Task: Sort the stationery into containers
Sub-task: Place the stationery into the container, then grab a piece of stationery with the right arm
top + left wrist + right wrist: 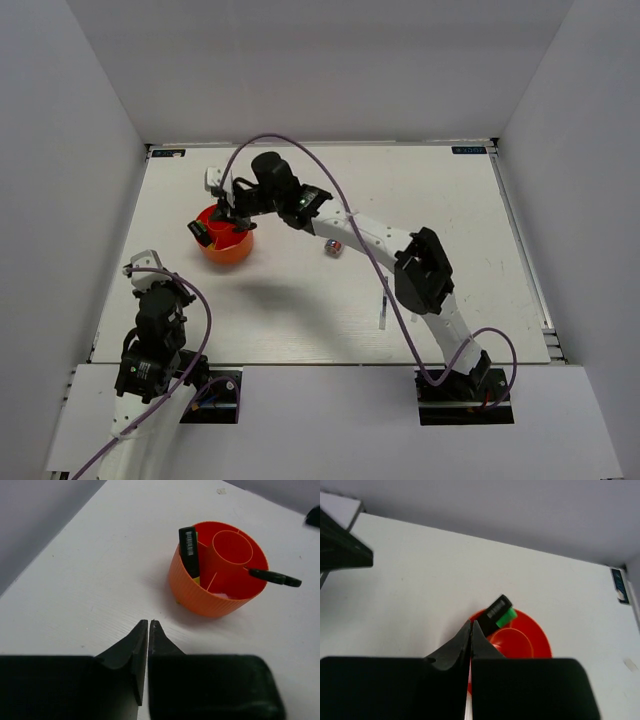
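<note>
The red-orange cup organiser (226,245) stands at the table's left middle. A black highlighter (189,550) leans in its outer compartment, and its green cap shows in the right wrist view (507,616). My right gripper (232,214) hovers over the cup (535,630) with its jaws shut (471,623). I cannot tell whether anything thin is between them. A slim black piece (275,576) crosses the cup's (200,597) right rim. My left gripper (149,622) is shut and empty, well above the table short of the cup, near the left front (143,262).
A small pinkish item (333,247) lies on the table right of the cup, under the right arm. A thin pale pen (384,312) lies nearer the front, beside the right arm's elbow. White walls enclose the table on three sides.
</note>
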